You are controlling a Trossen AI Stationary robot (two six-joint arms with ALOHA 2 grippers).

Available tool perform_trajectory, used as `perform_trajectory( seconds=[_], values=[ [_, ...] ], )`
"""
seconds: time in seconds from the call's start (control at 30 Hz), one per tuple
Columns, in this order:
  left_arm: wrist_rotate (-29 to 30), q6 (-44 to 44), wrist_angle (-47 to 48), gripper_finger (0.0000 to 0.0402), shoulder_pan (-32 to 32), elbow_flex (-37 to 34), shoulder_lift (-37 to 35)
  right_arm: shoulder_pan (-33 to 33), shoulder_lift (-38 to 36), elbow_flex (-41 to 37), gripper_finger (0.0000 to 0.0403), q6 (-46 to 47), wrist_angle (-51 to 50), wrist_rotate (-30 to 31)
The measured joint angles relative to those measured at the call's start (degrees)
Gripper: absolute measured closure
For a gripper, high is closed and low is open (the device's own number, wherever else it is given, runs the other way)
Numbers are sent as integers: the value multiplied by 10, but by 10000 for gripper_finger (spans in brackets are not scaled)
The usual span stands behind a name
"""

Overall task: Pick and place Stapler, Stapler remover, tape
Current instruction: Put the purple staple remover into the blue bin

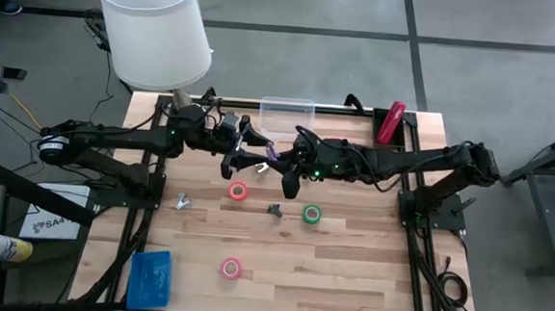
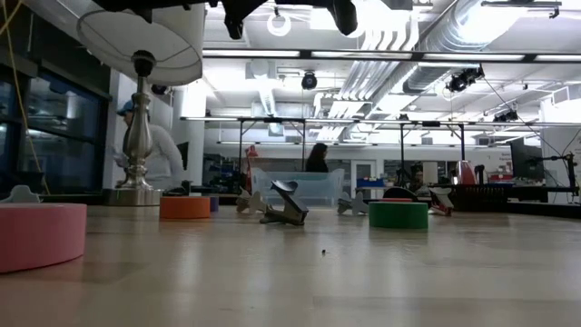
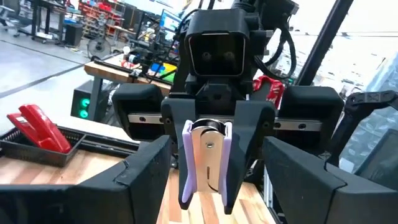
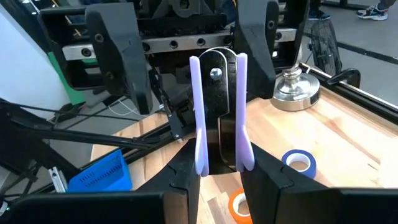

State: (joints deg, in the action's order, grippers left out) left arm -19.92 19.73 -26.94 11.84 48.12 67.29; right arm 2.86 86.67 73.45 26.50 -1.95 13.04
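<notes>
Lighting is even and bright throughout, supplied by ceiling strip lights [image 2: 381,56] in the low view — these burn out to white glare. The table [image 1: 348,266] shows only soft, faint shadows in the high view. In the low view the near pink tape roll [image 2: 41,234] is out of focus, and the far room behind is soft.

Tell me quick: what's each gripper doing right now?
Left gripper: open, fingers either side of the purple staple remover, not closed on it.
Right gripper: shut on the staple remover, holding it above the table.
</notes>
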Motion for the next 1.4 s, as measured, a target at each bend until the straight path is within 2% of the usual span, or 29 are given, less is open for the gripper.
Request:
perform_trajectory(
  seconds=[0.4,0.63,0.93,1.23,1.4],
  values=[
    [15,0,0,163,0,0,0,-14,12,0,321,-8,33,-16],
    [14,0,5,221,0,0,0,-14,17,0,321,-10,36,-14],
    [16,0,20,315,2,0,-1,-14,17,0,321,-11,33,-13],
    [13,0,25,315,2,0,-1,-14,17,0,321,-11,32,-14],
    [12,0,26,315,1,0,-1,-14,17,0,292,-10,32,-32]
  ],
)
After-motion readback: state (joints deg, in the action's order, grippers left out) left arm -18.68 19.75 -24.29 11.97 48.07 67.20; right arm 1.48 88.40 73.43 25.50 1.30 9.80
